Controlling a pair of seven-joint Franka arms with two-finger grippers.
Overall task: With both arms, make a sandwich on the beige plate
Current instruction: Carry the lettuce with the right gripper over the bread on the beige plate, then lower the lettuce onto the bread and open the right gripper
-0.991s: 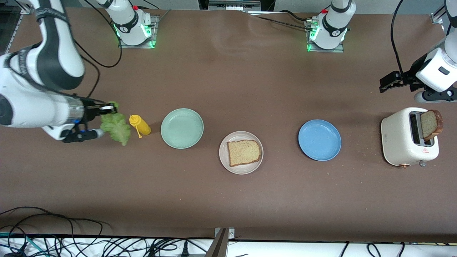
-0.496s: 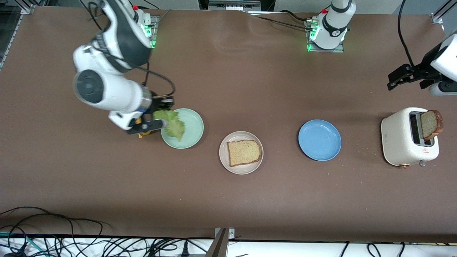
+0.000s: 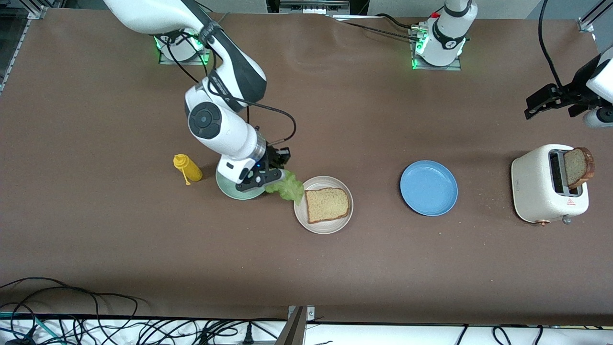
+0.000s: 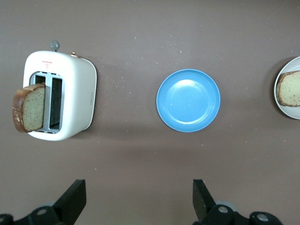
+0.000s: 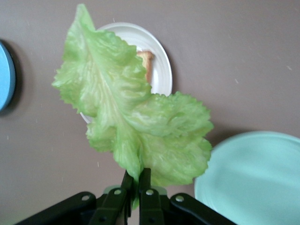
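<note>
Lettuce was held pinched in the right gripper, which had been swung within a second from the left edge of the front view, past the mustard bottle and mint-green plate, to the rim of the beige plate at centre frame, so laying the leaf was judged imminent. One brown slice lay flat on that plate, the ruffled leaf overhanging its rim, while the second slice stood in the toaster at the right, below the waiting left gripper, whose fingers were spread wide.
</note>
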